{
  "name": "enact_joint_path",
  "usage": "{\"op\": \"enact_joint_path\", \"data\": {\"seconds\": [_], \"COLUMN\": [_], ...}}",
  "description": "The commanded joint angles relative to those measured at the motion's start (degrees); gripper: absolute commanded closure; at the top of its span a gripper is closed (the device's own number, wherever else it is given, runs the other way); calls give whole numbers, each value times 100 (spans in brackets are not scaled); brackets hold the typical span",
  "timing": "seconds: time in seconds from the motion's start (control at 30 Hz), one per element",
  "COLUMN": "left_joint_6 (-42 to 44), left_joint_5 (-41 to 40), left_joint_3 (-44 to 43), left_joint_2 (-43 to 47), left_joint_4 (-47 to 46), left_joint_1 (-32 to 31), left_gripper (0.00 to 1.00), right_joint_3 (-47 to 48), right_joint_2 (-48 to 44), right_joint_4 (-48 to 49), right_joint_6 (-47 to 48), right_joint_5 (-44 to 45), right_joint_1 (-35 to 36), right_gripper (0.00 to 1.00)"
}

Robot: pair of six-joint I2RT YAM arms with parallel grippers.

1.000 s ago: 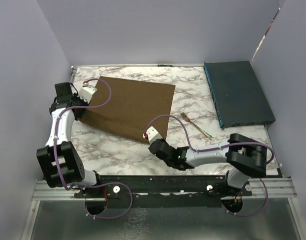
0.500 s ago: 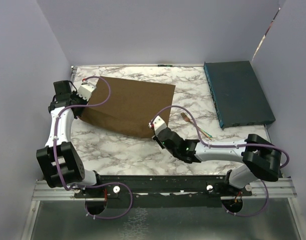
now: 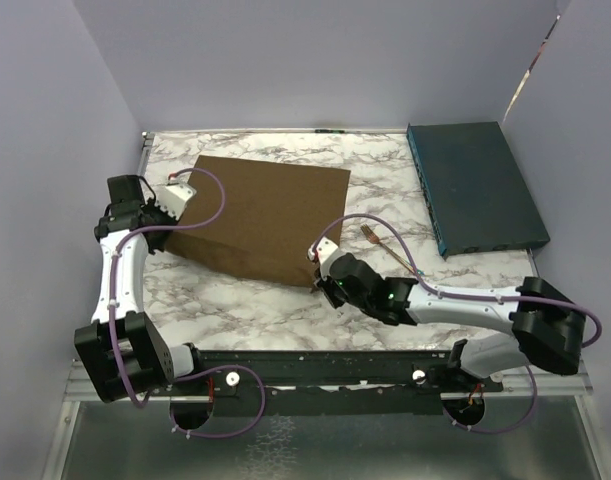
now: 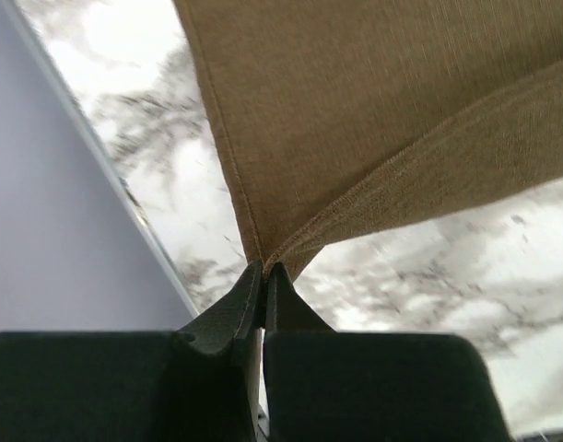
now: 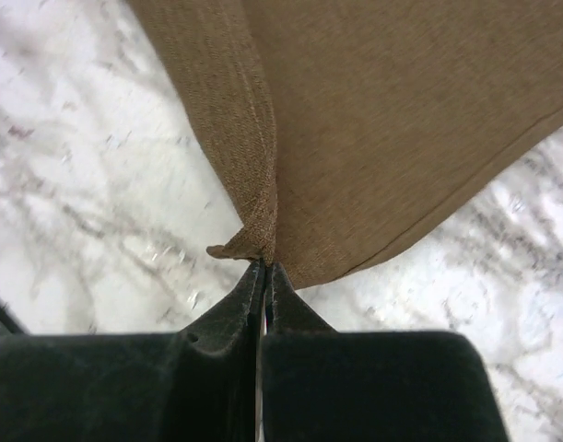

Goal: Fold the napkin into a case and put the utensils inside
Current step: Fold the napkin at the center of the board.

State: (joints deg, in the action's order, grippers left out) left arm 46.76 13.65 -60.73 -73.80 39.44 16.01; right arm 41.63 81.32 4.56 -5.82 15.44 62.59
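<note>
watching from beside the table, i see the right gripper [image 5: 264, 265], clamped on the near-right corner of the napkin [image 3: 265, 215], has risen a little in the last second. the left gripper [image 4: 264, 269] stays pinched on the near-left corner at 9 o'clock. the near edge now looks raised, i think, so the first fold is only starting. the fork [image 3: 390, 250] lies untouched at the cloth's 3 o'clock.
</note>
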Motion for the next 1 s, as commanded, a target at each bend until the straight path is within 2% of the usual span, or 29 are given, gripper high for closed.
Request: {"op": "enact_joint_path", "data": {"seconds": [0.0,0.2,0.33,0.43,0.6,0.73,0.97], "left_joint_6": [525,1560,1794,1360,-302,-1185,-1890], "left_joint_5": [316,595,661,744,865,669,-307], "left_joint_3": [294,142,26,-44,-201,-431,-984], "left_joint_2": [235,541,743,668,361,-92,-1027], "left_joint_4": [1250,3201,3655,3095,1123,10,-1278], "left_joint_1": [8,10,9,9,-28,-301,-790], "left_gripper": [100,100,100,100,100,100,100], "right_joint_3": [-290,-293,-256,-249,31,233,799], "right_joint_2": [-593,-1209,-1418,-1386,-1043,-716,-44], "right_joint_4": [-787,-1418,-1503,-1389,-1070,-609,-103], "right_joint_6": [-447,-681,-932,-1040,-929,-727,-433], "right_joint_5": [-738,-888,-514,141,787,674,283], "right_joint_1": [140,208,210,202,-57,-643,-1622], "right_gripper": [99,99,99,99,99,99,99]}}
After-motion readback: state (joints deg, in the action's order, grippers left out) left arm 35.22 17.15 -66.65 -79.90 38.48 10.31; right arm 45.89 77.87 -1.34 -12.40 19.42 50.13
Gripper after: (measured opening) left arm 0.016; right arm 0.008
